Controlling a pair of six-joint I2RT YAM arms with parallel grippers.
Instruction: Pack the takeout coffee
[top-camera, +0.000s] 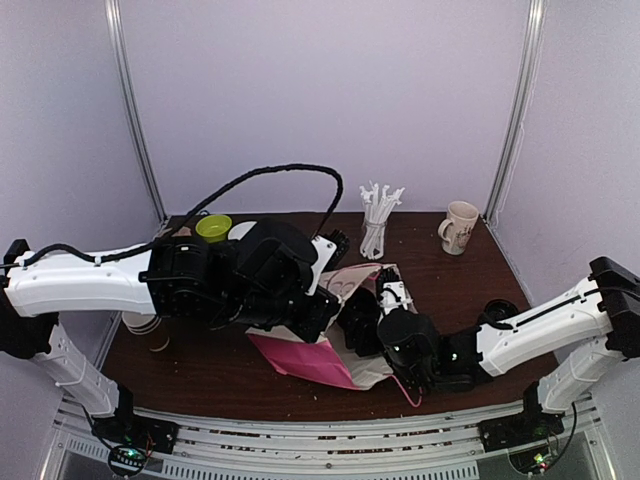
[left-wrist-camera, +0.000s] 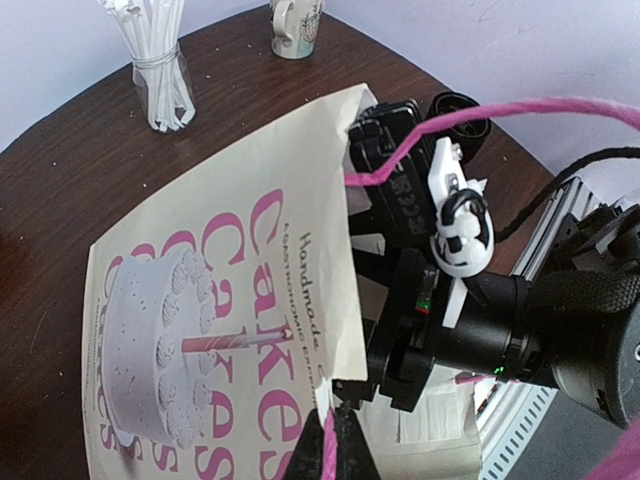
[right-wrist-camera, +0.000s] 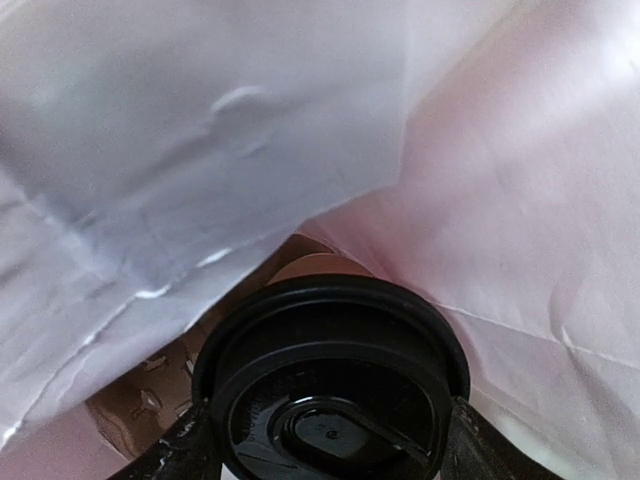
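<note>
Left fingers (left-wrist-camera: 352, 455) pinch shut on the rim, lifting the paper bag (left-wrist-camera: 200, 250) mouth near the desk's (top-camera: 450, 280) near edge. Inside, right fingers (right-wrist-camera: 480, 455) clasp the takeout coffee (right-wrist-camera: 330, 390). A slipped rim could collapse the mouth and tip it.

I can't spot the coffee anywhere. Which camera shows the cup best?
The right wrist view: the brown paper cup with round black plastic lid sits close-up, inside the cream paper bag. In the top view it is hidden within the bag; the left wrist view shows only the bag's printed outside.
</note>
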